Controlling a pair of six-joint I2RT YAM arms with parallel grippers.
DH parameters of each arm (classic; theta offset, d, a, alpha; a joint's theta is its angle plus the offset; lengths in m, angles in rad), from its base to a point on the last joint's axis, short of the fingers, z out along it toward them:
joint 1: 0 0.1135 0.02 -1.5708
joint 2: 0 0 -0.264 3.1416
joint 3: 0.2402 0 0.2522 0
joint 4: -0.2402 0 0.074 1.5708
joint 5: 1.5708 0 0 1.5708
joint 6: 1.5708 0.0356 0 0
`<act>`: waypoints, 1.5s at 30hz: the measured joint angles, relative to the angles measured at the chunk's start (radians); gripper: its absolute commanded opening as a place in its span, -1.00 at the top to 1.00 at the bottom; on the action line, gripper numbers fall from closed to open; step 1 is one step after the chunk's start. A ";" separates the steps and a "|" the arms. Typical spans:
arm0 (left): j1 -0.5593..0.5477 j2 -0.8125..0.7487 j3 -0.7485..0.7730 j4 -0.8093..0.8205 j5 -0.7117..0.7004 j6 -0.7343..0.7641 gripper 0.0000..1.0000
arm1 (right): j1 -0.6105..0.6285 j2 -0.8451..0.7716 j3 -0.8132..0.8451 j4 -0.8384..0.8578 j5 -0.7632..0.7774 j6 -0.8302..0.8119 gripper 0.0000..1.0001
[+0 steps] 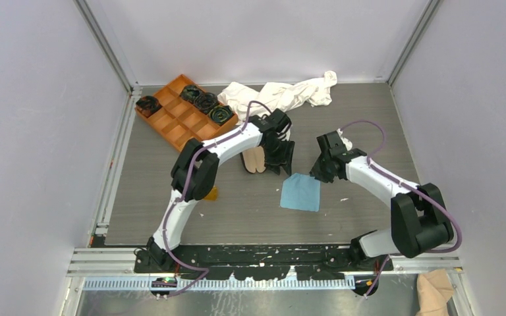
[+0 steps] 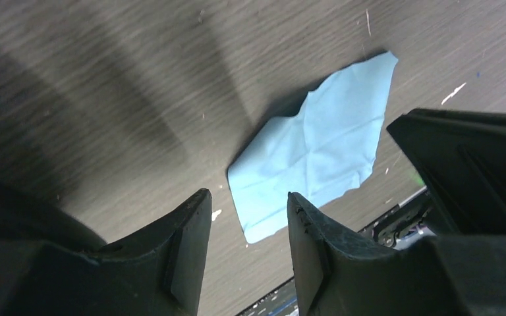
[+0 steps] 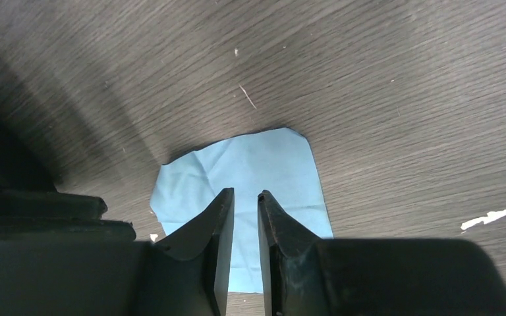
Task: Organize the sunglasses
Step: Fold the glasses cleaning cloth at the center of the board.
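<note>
We see a grey wood-grain worktop (image 1: 138, 197) boxed in by pale walls. The sunglasses (image 1: 211, 193) peek amber from behind the left arm's elbow, left of and nearer than the left tool (image 1: 282, 164), which is parted and empty. The right tool (image 1: 317, 175), jaws narrowly apart, hovers over the blue cloth (image 1: 301, 191).

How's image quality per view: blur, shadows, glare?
Top external: sharp, evenly lit, only soft shadows under the arms. Left wrist: cloth crisp, left hand slightly soft up close, broad shadow bands across the table. Right wrist: wood grain sharp, heavy shadow at left, right hand dark with little detail. No glare anywhere.
</note>
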 measured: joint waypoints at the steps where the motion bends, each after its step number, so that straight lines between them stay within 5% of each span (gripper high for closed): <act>1: -0.001 0.015 0.017 -0.003 -0.001 0.001 0.06 | 0.000 0.010 0.000 0.002 -0.001 -0.003 0.49; 7: -0.003 0.076 0.089 -0.007 -0.016 0.023 0.38 | 0.000 -0.019 -0.017 0.009 0.002 -0.008 0.53; 29: -0.004 0.150 0.131 0.047 0.112 -0.012 0.62 | -0.072 0.123 -0.017 0.033 0.005 -0.076 0.58; 45: 0.018 0.121 0.031 0.187 0.284 -0.109 0.56 | -0.093 0.145 -0.008 0.064 0.015 -0.089 0.59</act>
